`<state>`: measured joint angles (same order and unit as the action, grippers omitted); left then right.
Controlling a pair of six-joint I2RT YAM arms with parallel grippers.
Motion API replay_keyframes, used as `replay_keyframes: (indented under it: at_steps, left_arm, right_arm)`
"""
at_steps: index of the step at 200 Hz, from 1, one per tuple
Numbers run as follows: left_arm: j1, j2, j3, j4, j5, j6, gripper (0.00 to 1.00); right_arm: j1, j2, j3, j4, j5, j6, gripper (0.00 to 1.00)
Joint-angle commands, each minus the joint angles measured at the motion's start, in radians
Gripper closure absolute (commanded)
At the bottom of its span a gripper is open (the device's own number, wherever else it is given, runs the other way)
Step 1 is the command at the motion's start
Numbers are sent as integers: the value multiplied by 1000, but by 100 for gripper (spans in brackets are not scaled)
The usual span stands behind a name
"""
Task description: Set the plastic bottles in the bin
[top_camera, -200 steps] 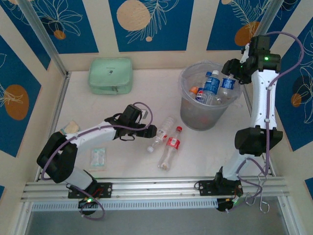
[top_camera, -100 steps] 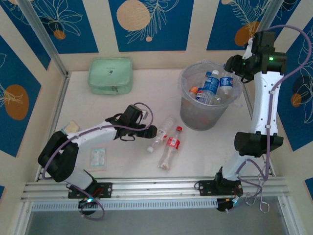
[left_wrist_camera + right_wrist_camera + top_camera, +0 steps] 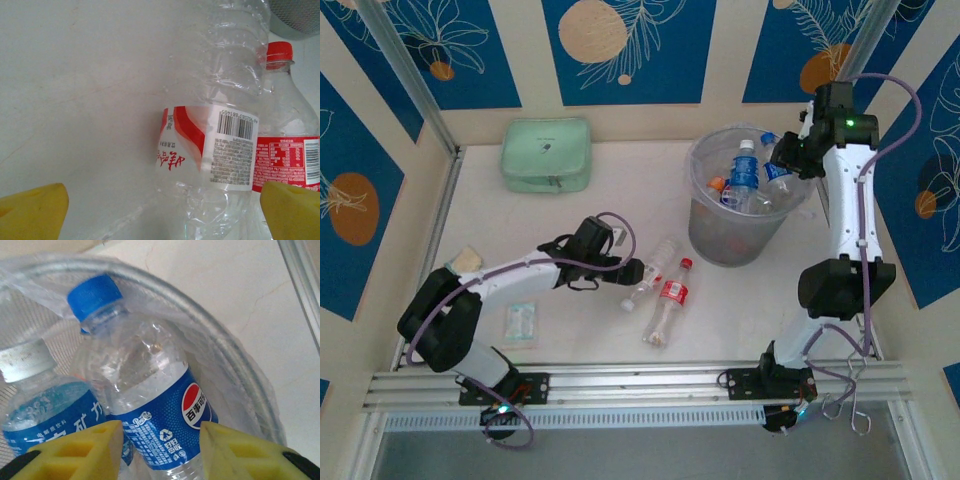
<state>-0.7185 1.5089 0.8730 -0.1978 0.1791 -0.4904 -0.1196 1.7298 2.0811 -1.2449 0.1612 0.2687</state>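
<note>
- The left tool (image 3: 632, 268) hangs wide open, low over the desk (image 3: 570, 210). Its pads stand either side of a crushed clear bottle (image 3: 207, 145) with a red-and-white label. Closing on that bottle looks like the next move.
- A red-capped bottle (image 3: 670, 300) lies just right of it, touching or nearly so. The right-hand pad will likely have to slip between the two.
- Further right, the bin (image 3: 705, 240) already holds several bottles. The right tool (image 3: 157, 430) sits over its right rim, pads flanking a blue-label bottle (image 3: 150, 405). Whether they pinch it I cannot tell.
- A flat packet (image 3: 520, 322) and a green pouch (image 3: 547, 155) lie to the left, out of the way.
</note>
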Motion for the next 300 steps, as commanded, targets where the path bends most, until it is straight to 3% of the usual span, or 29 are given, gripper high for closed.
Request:
replay_keyframes:
  at_steps: [1,27,58,77,144,192,234,269,300]
  left_arm:
    - [-15,17,-15,33,40,7,3]
    - [-30,36,-10,31,33,7,5]
    - [-46,64,11,17,17,18,7]
    - [-54,84,23,15,14,22,8]
    - [-85,162,53,48,37,15,9]
    - [-91,174,64,54,26,1,27]
    - [-89,101,65,55,0,-23,38]
    - [-81,-7,107,-67,-105,14,40]
    - [-79,-154,100,-61,-168,56,44]
  right_arm:
    - [7,-99,27,15,6,11,50]
    - [17,-199,-48,71,-95,34,45]
    - [38,-311,-188,170,-387,72,44]
    - [74,-363,-266,216,-474,90,44]
    - [132,-495,-504,276,-532,143,42]
    - [154,-529,-618,317,-546,170,41]
    - [173,-533,-623,342,-560,187,42]
    - [176,-561,-633,383,-619,215,43]
    - [209,-607,-702,528,-692,300,38]
